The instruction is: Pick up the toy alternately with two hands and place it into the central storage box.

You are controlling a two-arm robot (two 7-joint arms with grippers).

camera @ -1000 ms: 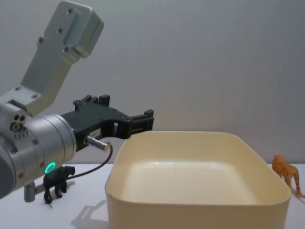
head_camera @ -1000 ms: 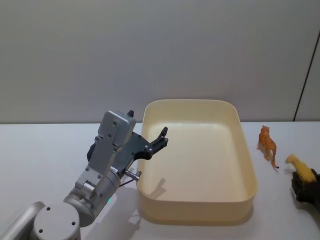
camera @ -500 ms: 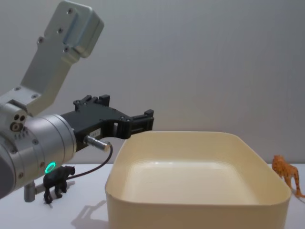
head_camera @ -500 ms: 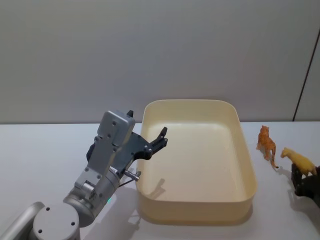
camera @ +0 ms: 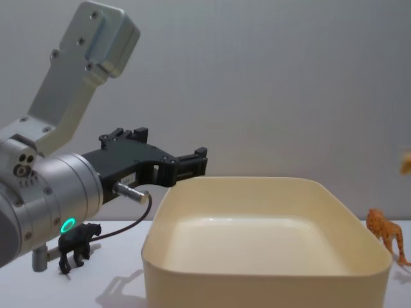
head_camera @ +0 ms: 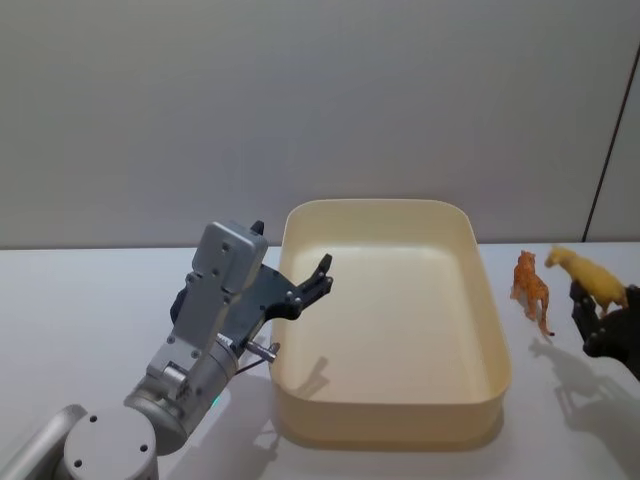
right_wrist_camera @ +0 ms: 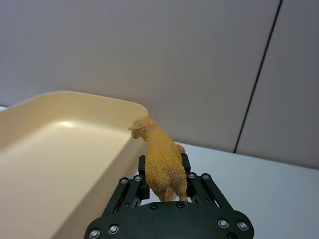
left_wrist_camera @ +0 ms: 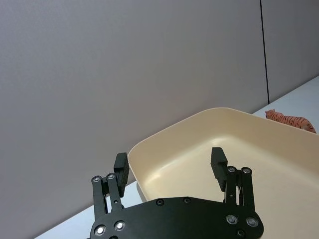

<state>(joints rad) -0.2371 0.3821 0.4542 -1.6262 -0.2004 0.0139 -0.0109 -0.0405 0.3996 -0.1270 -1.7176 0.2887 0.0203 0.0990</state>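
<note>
The right gripper's (right_wrist_camera: 164, 172) fingers (right_wrist_camera: 142, 175) are pressed against a yellow toy animal (right_wrist_camera: 162, 160), one on each side, and hold it tight. The animal stands up out of the fingers with its head toward the big cream storage box (head_camera: 390, 422). The gripper holds it up in the air, off the white bench (head_camera: 80, 300), just to the right of the box. A dark shadow lies on the bench under it. A little orange tiger (head_camera: 530, 288) stands on the bench between this gripper and the box's right wall.

The left gripper's (left_wrist_camera: 169, 160) fingers (left_wrist_camera: 218, 162) are spread wide with nothing between them. They hang in the air at the box's left rim. One finger is over the inside of the box, and the other is by its far left corner. Behind the fingers comes a thick silver arm (camera: 58, 192) with a small green ring light (camera: 67, 225). A little black toy animal (camera: 77, 244) stands on the bench to the left of the box, low beside that arm. There are no toys in the box.
</note>
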